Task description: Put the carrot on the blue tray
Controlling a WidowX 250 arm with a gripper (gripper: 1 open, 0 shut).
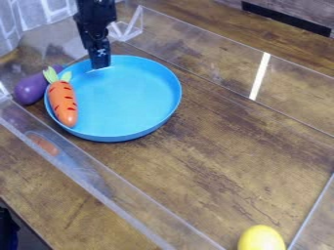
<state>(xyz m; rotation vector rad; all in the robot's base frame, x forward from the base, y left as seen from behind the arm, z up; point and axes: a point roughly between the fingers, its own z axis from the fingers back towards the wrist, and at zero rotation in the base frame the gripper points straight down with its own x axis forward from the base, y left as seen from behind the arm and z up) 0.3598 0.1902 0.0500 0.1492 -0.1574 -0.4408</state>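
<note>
The orange carrot [62, 102] lies on the blue tray [131, 98], by the edge at the left of the picture, with its green leaves at or over the rim. The fingers [100, 62] are apart and hold nothing, up by the far edge of the tray. What could go wrong? If the arm swings low, it could bump the rim, and the tray might tip or slide and make the carrot roll. A poke at the leaves could push the carrot off onto the purple eggplant [30, 90], just beside the tray. The carrot is long and thin. Its long side runs from far to near, leaning a little, with leaves at the far end and the orange tip pointing to the near side.
</note>
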